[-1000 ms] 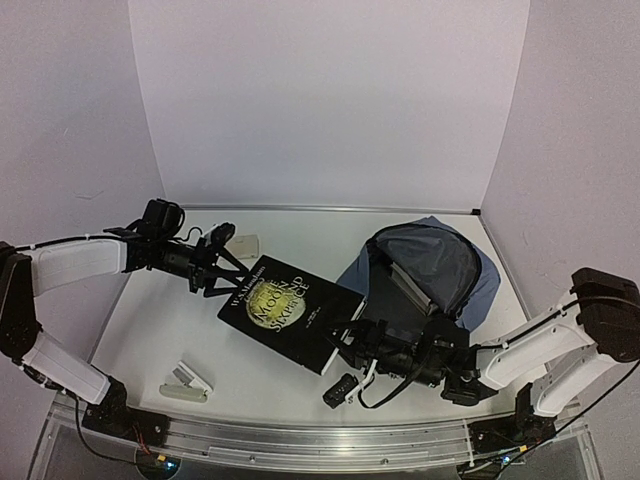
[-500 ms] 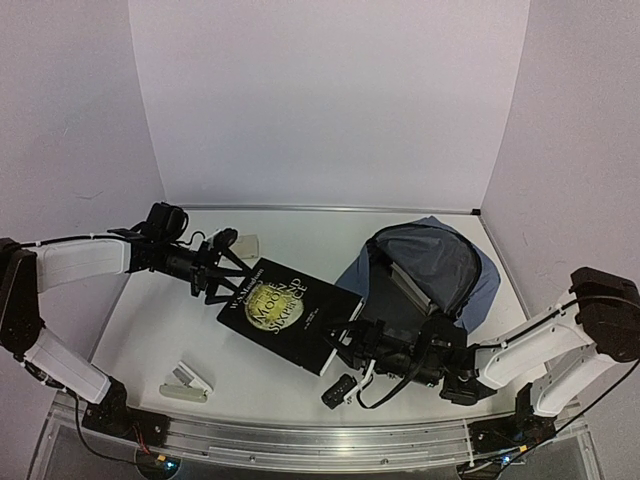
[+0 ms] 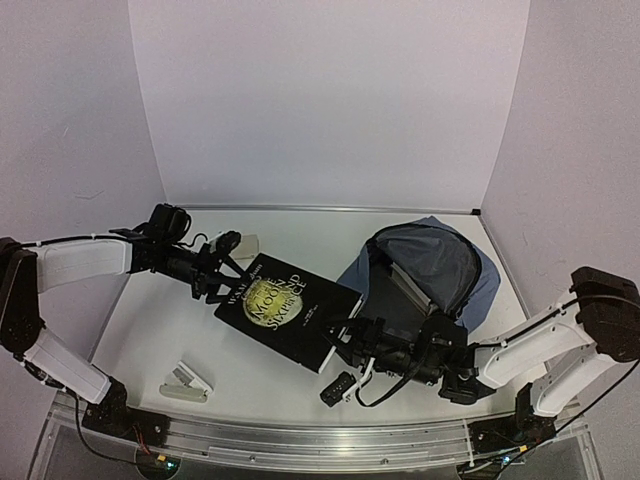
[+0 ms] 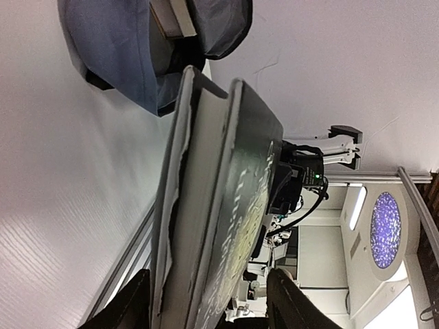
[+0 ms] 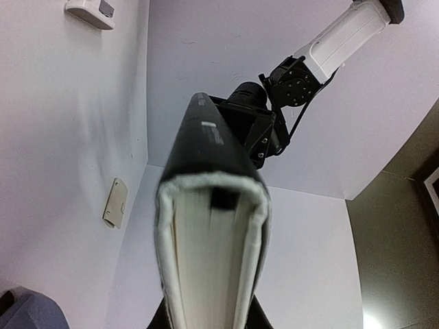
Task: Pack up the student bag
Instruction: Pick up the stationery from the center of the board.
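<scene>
The right gripper (image 3: 350, 345) is clamped on the near right end of a black book (image 3: 285, 310). In the right wrist view the page edges stand upright between its fingers (image 5: 255, 317), pressed in from both sides, with the cover running up and away toward the other arm. The book bears pale lettering and a round yellowish picture on its cover and stretches leftward and back from this grip. At the book's far left end sits the left gripper (image 3: 222, 272). In its wrist view the fingers (image 4: 134, 305) stand one on each side of the book, jaws parted clearly wider than the book is thick. They do not clamp the covers but only flank them. The book spans the gap between the two arms above the white table (image 3: 160, 320). The bag (image 3: 485, 290) lies on the right rear part of the table, just behind and right of the right gripper. Its mouth gapes open, the dark grey lining shows, and a flat pale-edged thing (image 3: 403, 288) sits inside. A white stapler (image 3: 185, 382) lies near the front left, well apart from the book. A small beige block (image 3: 245, 243) lies at the back, just beyond the left gripper.
</scene>
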`<state>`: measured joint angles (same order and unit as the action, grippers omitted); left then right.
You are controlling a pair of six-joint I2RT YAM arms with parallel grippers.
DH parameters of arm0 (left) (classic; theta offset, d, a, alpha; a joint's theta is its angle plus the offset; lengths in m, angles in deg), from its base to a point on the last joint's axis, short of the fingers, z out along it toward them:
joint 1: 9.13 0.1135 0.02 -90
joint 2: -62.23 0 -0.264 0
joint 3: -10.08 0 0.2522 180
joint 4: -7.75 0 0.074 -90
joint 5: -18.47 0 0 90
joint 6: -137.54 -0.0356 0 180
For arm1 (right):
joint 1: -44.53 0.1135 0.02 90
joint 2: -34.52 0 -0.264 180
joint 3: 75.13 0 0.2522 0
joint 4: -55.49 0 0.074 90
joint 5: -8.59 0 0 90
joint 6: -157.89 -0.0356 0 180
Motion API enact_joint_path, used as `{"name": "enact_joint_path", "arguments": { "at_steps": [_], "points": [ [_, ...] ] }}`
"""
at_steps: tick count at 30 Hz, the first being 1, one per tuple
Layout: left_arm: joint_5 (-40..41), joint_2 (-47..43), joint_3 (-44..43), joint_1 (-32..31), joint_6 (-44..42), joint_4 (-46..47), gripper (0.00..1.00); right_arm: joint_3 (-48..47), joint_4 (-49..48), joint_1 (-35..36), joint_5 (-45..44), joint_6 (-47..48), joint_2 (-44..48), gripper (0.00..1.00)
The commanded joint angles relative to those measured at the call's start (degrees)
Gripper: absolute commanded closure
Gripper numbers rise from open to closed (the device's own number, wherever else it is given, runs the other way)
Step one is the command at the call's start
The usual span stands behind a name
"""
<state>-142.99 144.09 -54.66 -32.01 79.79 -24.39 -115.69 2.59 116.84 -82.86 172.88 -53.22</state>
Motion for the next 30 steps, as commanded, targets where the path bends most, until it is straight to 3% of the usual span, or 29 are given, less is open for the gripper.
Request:
{"name": "enact_joint_path", "arguments": {
  "at_steps": [1,7,15,17,19,21,23,26,30],
  "points": [
    [-6.8,-2.7,1.5,-0.7,4.9,9.5,0.48,-5.2,-21.3,0.2,1.0,0.6,0.5,1.0],
    [-8.7,-3.5,2.7,-1.7,7.7,14.0,0.56,-7.7,-21.3,0.2,0.5,0.0,-0.5,1.0],
    [-10.8,-4.5,3.8,-2.2,11.3,20.1,0.82,-7.3,-21.2,0.2,0.7,0.2,-1.1,0.96],
    [-11.0,-4.5,4.1,-2.2,12.8,22.2,0.9,-6.6,-21.2,0.2,0.5,0.0,-0.8,0.86],
    [-10.9,-4.6,4.5,-2.1,14.7,24.5,0.98,-5.5,-21.2,0.2,0.3,-0.2,-0.5,0.67],
    [-10.3,-4.4,4.4,-2.0,15.4,25.5,1.0,-4.1,-21.2,0.2,-0.4,-0.3,-0.1,0.44],
    [-9.6,-4.2,4.4,-1.6,15.9,26.1,1.0,-2.5,-21.0,0.2,-1.8,-0.7,0.5,0.27],
    [-8.2,-4.4,4.5,-0.5,18.0,28.7,1.0,0.1,-20.3,0.1,-6.0,-2.9,2.0,0.12],
    [-2.8,-5.9,4.2,2.0,19.4,30.2,1.0,4.0,-18.2,-0.8,-14.1,-6.5,4.2,0.04]
  ]
}}
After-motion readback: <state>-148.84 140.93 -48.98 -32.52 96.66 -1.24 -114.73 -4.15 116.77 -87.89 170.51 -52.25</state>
